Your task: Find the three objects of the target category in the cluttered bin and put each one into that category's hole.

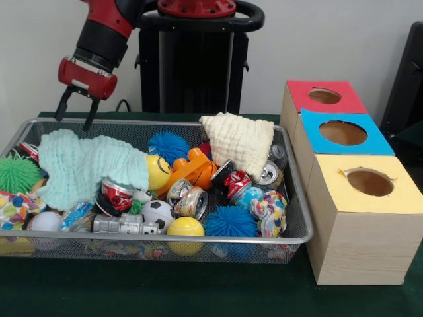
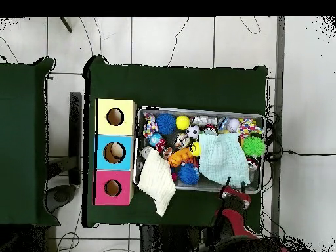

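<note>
A wire-mesh bin (image 1: 132,121) holds mixed clutter. A pale green cloth (image 1: 86,168) covers its left part, and a cream cloth (image 1: 241,142) lies at the far right. Crushed cans (image 1: 117,193) (image 1: 192,200) (image 1: 268,173) lie among a soccer ball (image 1: 158,212), a yellow ball (image 1: 185,228) and blue spiky balls (image 1: 230,221). My gripper (image 1: 73,123) hangs open and empty above the bin's far left corner. From overhead the gripper (image 2: 236,184) is over the bin (image 2: 197,109) edge beside the green cloth (image 2: 223,157).
Three wooden boxes stand right of the bin, each with a round hole: red top (image 1: 324,96), blue top (image 1: 342,133), yellow top (image 1: 370,182). A green spiky ball (image 1: 16,173), an orange toy (image 1: 195,168) and a rope toy (image 1: 271,211) also lie in the bin.
</note>
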You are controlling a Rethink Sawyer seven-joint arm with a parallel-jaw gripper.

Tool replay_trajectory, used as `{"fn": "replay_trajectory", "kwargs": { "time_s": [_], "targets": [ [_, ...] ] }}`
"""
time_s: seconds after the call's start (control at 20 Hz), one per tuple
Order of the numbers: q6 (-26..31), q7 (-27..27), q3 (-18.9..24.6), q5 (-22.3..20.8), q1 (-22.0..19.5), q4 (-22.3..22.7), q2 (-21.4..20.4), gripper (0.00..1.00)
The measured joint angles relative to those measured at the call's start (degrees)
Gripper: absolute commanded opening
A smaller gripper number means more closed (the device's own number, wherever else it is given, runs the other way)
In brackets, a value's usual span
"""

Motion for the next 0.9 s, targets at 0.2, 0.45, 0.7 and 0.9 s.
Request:
{"fn": "replay_trajectory", "kwargs": {
  "time_s": [0.2,0.45,0.7,0.9],
  "targets": [
    [-2.5,0.7,2.0,-1.6,-3.4,0.0,0.0,1.0],
    [-4.0,2.0,4.4,-2.8,-6.0,0.0,-0.2,1.0],
    [-3.9,2.5,7.1,-2.8,-6.7,0.0,-1.9,1.0],
    [-3.6,2.6,8.8,-2.4,-6.1,0.0,-3.6,1.0]
  ]
}}
